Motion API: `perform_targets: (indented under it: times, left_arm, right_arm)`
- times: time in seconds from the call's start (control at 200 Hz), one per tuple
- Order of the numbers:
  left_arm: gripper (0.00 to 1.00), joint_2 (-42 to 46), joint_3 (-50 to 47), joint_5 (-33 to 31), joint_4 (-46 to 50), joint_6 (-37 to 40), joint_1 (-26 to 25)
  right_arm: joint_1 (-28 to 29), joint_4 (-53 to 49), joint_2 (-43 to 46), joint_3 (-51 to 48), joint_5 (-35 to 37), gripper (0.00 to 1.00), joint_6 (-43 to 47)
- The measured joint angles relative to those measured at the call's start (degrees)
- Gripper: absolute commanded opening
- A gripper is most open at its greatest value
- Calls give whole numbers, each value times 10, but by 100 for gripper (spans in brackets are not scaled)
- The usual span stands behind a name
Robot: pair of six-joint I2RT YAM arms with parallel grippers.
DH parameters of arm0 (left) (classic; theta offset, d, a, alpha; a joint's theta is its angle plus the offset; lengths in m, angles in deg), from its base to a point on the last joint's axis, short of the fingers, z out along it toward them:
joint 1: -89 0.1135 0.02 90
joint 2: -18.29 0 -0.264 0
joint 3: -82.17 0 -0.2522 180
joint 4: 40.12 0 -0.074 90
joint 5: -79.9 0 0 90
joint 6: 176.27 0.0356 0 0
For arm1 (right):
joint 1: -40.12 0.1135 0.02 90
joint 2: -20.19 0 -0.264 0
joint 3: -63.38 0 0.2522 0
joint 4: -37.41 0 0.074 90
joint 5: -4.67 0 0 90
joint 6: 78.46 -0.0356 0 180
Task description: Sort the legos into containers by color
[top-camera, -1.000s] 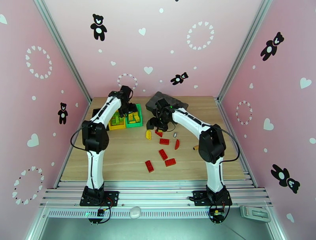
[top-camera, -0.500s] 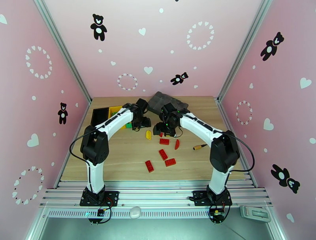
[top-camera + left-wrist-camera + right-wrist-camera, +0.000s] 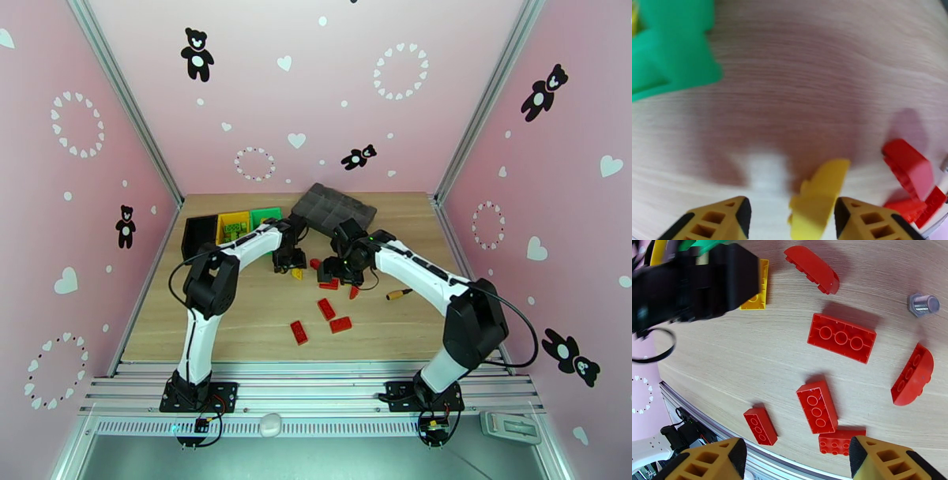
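A yellow lego (image 3: 817, 197) lies on the table between the fingers of my open left gripper (image 3: 792, 221). It sits close to the right finger, with a gap to the left one. In the top view the left gripper (image 3: 288, 260) hangs over this yellow lego (image 3: 297, 274). My right gripper (image 3: 333, 272) is open and holds nothing; it hovers over several red legos (image 3: 841, 337) (image 3: 817, 405). The black container (image 3: 199, 233), yellow container (image 3: 231, 226) and green container (image 3: 265, 216) stand in a row at the back left.
A dark grey compartment tray (image 3: 332, 208) lies at the back centre. A silver bolt (image 3: 923, 304) rests among the red legos, and an orange-handled tool (image 3: 397, 294) lies to their right. More red legos (image 3: 326, 308) (image 3: 299, 331) are nearer the front.
My left arm swung from over the containers to the right, down to the yellow lego, and its jaws narrowed. My right gripper moved nearer, over the red legos.
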Motion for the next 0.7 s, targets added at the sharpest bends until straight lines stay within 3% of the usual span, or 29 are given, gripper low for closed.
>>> perform_targets:
  times: [0.42, 0.701]
  left_arm:
    - [27, -6, 15, 10, -7, -2, 0]
    - [25, 30, -3, 15, -15, -3, 4]
  right_arm:
    - [0, 1, 3, -2, 1, 71, -5]
    - [1, 2, -29, 42, -12, 70, -5]
